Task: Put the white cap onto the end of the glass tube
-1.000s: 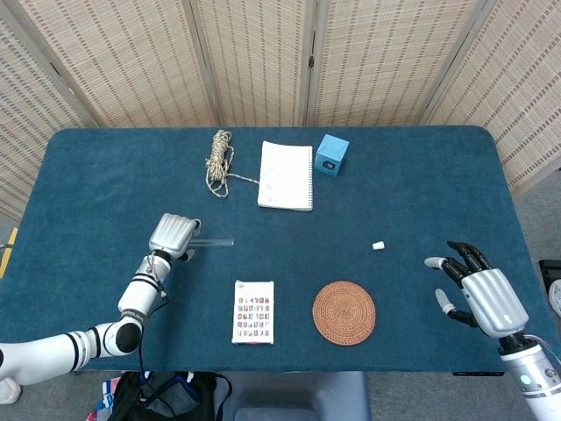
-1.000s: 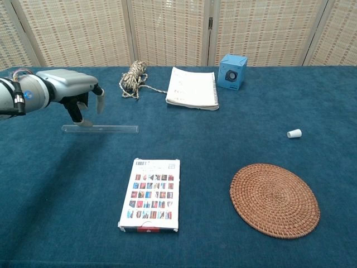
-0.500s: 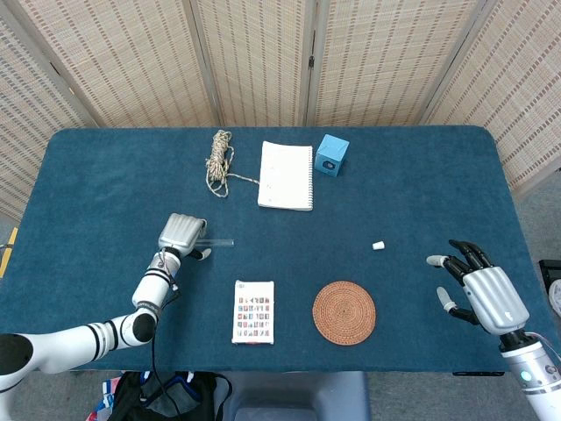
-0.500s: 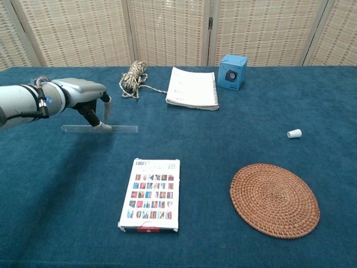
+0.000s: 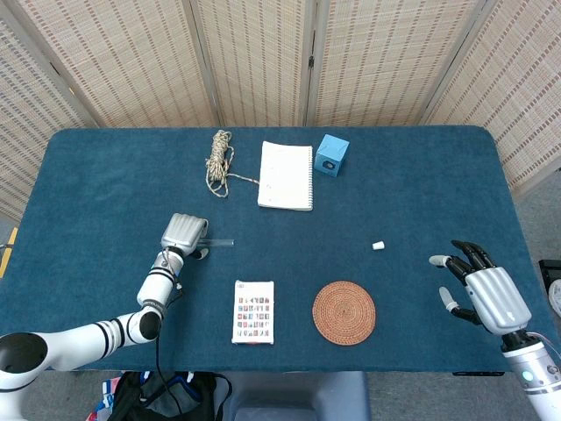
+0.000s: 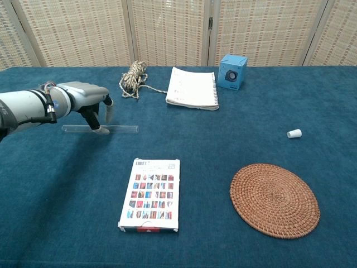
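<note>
The glass tube (image 6: 120, 129) lies flat on the blue table, left of centre, its right end showing past my left hand in the head view (image 5: 221, 243). My left hand (image 6: 89, 97) (image 5: 182, 232) hangs over the tube's middle-left part. The thumb tip touches the tube's near side and a finger stands apart behind it. The tube still rests on the cloth. The small white cap (image 6: 294, 133) (image 5: 378, 246) lies far to the right, alone. My right hand (image 5: 491, 296) hovers at the table's front right corner, fingers spread, holding nothing; the chest view does not show it.
A coiled rope (image 5: 219, 162), a white spiral notebook (image 5: 286, 175) and a blue cube (image 5: 331, 154) sit along the back. A patterned card box (image 6: 152, 194) and a round wicker mat (image 6: 274, 199) lie near the front, between tube and cap.
My left hand has slid a little to the right along the tube and sunk lower, its thumb tip now against it. The right hand has drifted slightly outward. Tube and cap have not moved.
</note>
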Available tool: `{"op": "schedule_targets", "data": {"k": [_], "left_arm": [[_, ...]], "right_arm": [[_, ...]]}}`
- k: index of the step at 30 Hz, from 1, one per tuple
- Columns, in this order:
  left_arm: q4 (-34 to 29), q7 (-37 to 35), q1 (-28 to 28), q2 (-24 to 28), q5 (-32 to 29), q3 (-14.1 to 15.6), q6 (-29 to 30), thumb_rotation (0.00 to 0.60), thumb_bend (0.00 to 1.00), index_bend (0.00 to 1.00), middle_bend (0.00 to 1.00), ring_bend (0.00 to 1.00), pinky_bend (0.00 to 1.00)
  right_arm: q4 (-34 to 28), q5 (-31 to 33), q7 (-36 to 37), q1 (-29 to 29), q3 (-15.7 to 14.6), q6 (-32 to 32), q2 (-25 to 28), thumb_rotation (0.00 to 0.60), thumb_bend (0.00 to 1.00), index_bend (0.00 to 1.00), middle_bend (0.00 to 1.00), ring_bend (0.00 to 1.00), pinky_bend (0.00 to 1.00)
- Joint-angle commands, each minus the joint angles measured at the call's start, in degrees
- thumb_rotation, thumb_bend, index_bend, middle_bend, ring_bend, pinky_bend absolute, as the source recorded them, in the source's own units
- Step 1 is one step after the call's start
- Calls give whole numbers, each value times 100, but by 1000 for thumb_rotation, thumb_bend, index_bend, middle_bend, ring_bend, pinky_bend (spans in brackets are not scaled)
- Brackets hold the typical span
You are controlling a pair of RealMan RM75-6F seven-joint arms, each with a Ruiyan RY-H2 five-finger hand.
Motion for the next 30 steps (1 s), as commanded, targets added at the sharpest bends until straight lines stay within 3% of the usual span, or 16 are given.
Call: {"op": "schedule_targets", "data": {"k": [1,30], "left_arm": [[68,-29,-7,-42,-12,8,-13,523,258,450,963,976,1000],[288,21,-76,-236,-89,70,-31,563,316,476,964,977,1000]], "right_arm": [[6,9,2,0,-1,-2,-2,600,447,253,350,98,93],[66,54,44,-18,-18,18,-9,600,447,253,351,98,93]]}}
